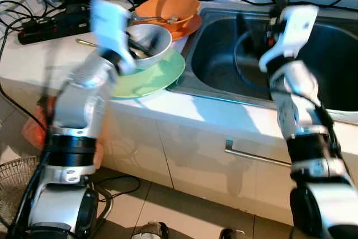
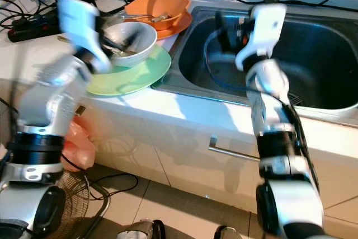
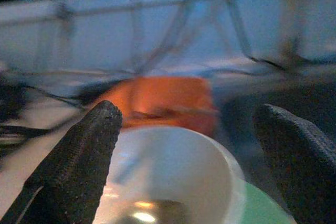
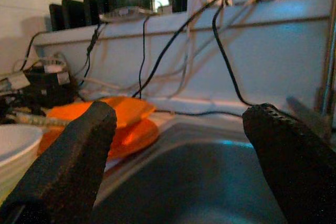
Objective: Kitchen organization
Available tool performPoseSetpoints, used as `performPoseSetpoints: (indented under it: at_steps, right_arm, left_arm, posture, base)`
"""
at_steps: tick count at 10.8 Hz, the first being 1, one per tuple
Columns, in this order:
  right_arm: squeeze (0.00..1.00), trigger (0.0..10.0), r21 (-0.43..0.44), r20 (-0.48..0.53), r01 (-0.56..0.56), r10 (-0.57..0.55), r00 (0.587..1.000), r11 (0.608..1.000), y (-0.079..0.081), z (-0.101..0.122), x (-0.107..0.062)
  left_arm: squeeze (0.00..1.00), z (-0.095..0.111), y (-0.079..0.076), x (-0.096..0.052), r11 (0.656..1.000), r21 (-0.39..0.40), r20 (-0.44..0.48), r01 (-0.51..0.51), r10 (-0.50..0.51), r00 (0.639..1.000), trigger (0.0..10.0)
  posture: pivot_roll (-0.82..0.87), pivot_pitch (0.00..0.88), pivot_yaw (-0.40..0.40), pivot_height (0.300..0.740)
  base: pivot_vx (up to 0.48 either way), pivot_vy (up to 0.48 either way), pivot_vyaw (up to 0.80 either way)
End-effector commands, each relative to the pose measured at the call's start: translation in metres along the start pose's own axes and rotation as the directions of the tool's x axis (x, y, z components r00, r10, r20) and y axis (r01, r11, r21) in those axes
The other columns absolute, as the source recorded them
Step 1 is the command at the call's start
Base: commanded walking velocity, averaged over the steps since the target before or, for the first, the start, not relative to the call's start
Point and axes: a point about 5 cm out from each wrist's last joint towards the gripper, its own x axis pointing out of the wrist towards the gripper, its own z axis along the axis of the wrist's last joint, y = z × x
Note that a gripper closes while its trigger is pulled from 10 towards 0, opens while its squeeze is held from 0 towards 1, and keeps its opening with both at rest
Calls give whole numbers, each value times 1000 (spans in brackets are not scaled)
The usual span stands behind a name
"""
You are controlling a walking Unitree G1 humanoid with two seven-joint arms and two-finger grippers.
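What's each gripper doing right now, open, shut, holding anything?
Left gripper: open, empty, poised over the white ceramic bowl on the round green plate.
Right gripper: open, empty, over the steel sink.

Both arms raised forward, left gripper point(image 3: 186, 145) and right gripper point(image 4: 178, 145) jaws spread.

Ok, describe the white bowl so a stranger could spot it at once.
Start at the steel sink and look to the counter on its left, where dishes are piled. The white bowl sits on the green plate, with a spoon inside. Its neighbour behind is an orange bowl on an orange plate; this one is the only white dish.
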Motion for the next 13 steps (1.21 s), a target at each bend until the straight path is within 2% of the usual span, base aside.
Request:
performPoseSetpoints:
  at_steps: [1, 2, 3, 4, 5, 7, 9, 10, 11, 13]
  right_arm:
    - [0, 10000, 9, 4, -23, 23, 1000, 1000, 5, 3, -1]
    - [0, 10000, 87, -17, -142, 144, 989, 986, 19, 4, -8]
    - [0, 10000, 126, -8, -310, 314, 949, 942, 38, 11, -16]
    - [0, 10000, 108, -11, -431, 435, 900, 896, 52, 16, -26]
    - [0, 10000, 108, -32, -477, 483, 875, 872, 56, 15, -33]
    - [0, 10000, 113, -74, -531, 540, 838, 840, 59, 11, -48]
    - [0, 10000, 106, -88, -548, 557, 826, 830, 61, 11, -52]
    - [0, 10000, 99, -97, -557, 566, 819, 824, 62, 12, -54]
    - [0, 10000, 79, -114, -571, 577, 809, 817, 61, 13, -57]
    - [0, 10000, 71, -115, -553, 558, 822, 830, 58, 15, -58]
  left_arm:
    - [0, 11, 15, -2, 995, 27, 48, -93, 92, 995, 10000]
    - [0, 12, 33, -9, 976, 42, 88, -215, 211, 974, 10000]
    - [0, 10, 40, -12, 964, 53, 89, -261, 256, 963, 10000]
    - [0, 4, 49, -16, 947, 57, 66, -316, 313, 948, 10000]
    - [0, 1, 55, -19, 931, 44, 59, -364, 361, 931, 10000]
    - [0, -13, 68, -30, 894, 38, 17, -447, 447, 894, 10000]
    - [0, -25, 75, -35, 866, -34, -50, -499, 498, 866, 10000]
    - [0, -34, 79, -38, 855, -89, -117, -512, 501, 857, 10000]
    - [0, -38, 82, -38, 895, -70, -171, -440, 424, 889, 10000]
    - [0, -40, 88, -40, 904, -75, -199, -421, 400, 895, 10000]
  posture:
    - [105, 88, 89, 740]
    - [105, 88, 90, 740]
    - [106, 87, 89, 740]
    - [105, 87, 90, 740]
    - [106, 89, 87, 740]
    - [110, 91, 87, 740]
    - [105, 92, 89, 740]
    - [101, 94, 88, 740]
    - [95, 100, 79, 740]
    - [96, 102, 76, 740]
  base:
    - [0, 0, 0]
    - [0, 0, 0]
    - [0, 0, 0]
    - [0, 0, 0]
    - [0, 0, 0]
    - [0, 0, 0]
    - [0, 0, 0]
    - [0, 0, 0]
    - [0, 0, 0]
    - [0, 0, 0]
